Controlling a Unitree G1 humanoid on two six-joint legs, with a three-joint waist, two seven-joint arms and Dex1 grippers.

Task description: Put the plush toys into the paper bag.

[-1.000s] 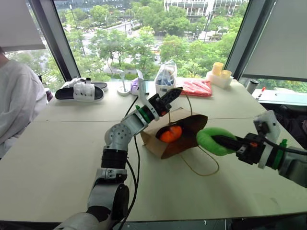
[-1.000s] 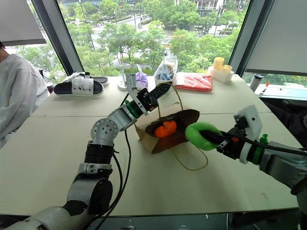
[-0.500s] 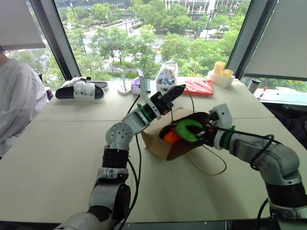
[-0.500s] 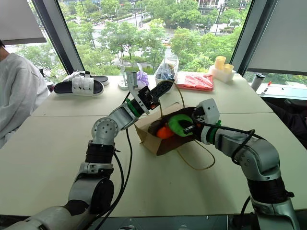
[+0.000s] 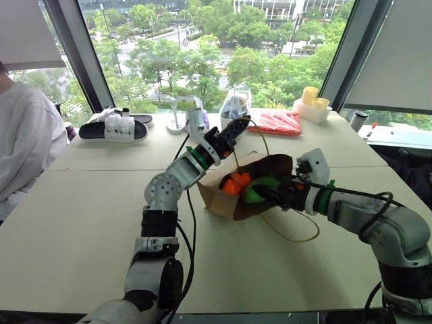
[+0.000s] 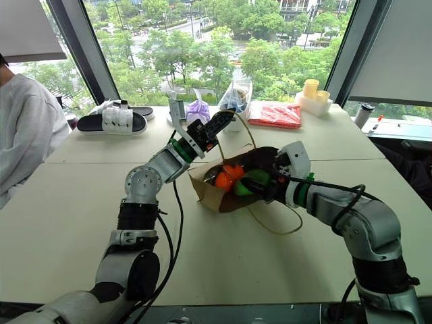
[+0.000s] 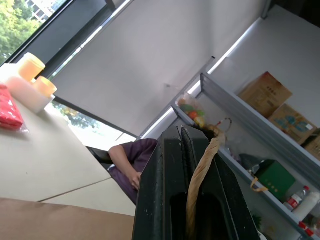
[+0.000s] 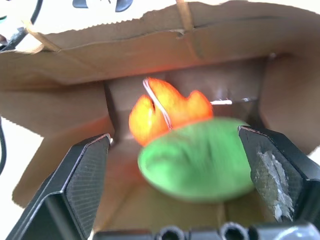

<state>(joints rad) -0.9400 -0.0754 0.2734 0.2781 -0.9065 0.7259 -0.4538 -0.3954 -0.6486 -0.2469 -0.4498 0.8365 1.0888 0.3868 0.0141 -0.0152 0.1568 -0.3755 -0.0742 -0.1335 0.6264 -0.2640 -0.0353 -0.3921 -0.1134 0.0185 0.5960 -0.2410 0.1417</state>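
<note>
Lying on its side near the middle of the table, the paper bag has its long axis running from its folded bottom, nearer the left edge, to its open mouth, which faces the right edge and the right gripper. Both plush toys are inside: the orange toy sits deeper, toward the bottom, and the green toy lies just in front of it, nearer the mouth and apparently touching it, though the blur makes contact hard to confirm. The right gripper is at the mouth with its jaws spread wide on either side of the green toy, gripping nothing, so the toy looks released. The left gripper is clamped tight on a rope handle and holds it up above the bag, which keeps the upper wall lifted and the mouth open. The toys look light, soft and squashy, so a pinch across the middle would hold them without harm. The bag is thin kraft paper, light and easily creased or torn; I judge the handles or the folded rim the safest places to take it
</note>
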